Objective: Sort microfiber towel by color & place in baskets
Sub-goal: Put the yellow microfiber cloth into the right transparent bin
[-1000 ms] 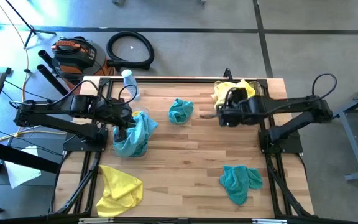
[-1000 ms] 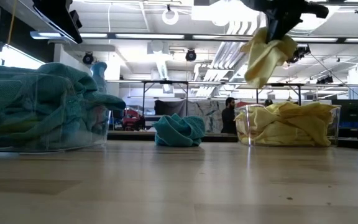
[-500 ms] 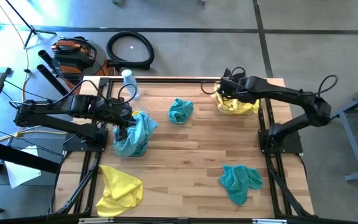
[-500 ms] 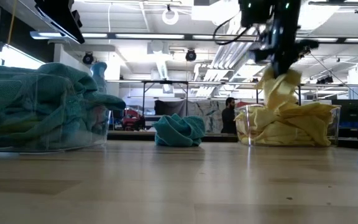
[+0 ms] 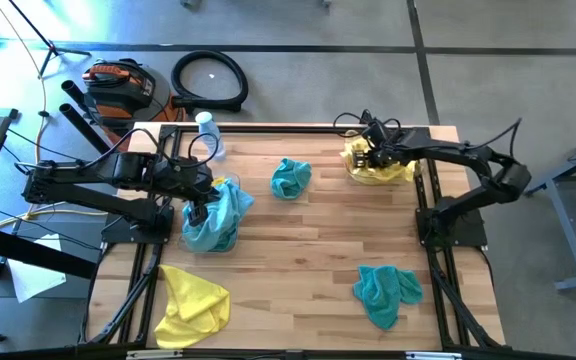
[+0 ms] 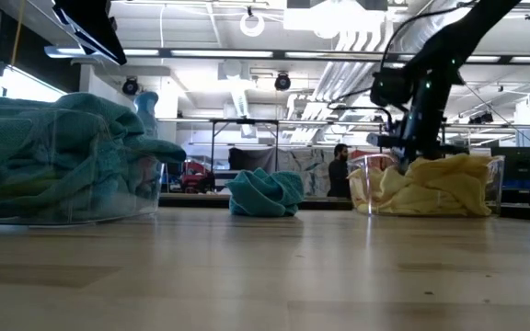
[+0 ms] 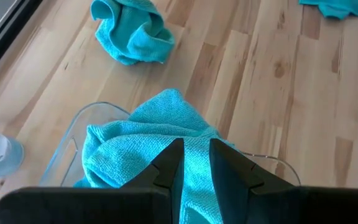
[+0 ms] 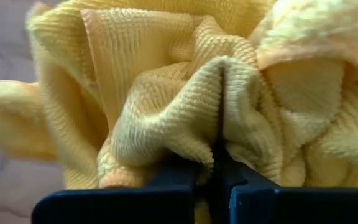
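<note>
My right gripper [image 5: 369, 155] is down in the right-hand clear basket [image 6: 364, 188] at the table's far right, shut on a yellow microfiber towel [image 8: 166, 112] on top of the yellow pile [image 6: 440, 184]. My left gripper [image 7: 194, 149] hangs above the left-hand basket [image 7: 73, 134] heaped with teal towels [image 5: 213, 218]; its fingers are narrowly apart and touch nothing. Loose on the table lie a teal towel [image 5: 290, 178] near the far middle, another teal one [image 5: 388, 290] near right and a yellow one [image 5: 193, 300] near left. My right gripper pinches a raised fold [image 8: 219, 81] of the yellow towel between its two fingers, coming from above and pointing down. The towel is bunched up and rests on the yellow pile inside the basket. One layer or several, I cannot tell.
A clear water bottle [image 5: 208, 135] stands at the far edge behind the teal basket. A black hose coil [image 5: 209, 80] and an orange tool [image 5: 118, 85] lie on the floor beyond the table. Bare wood lies in the table's middle between the loose towels.
My right gripper carried the hanging yellow towel toward the far edge over the yellow basket, then went down into it. The towel, which hung clear above the basket a second ago, now lies bunched on the pile. The left arm kept still.
</note>
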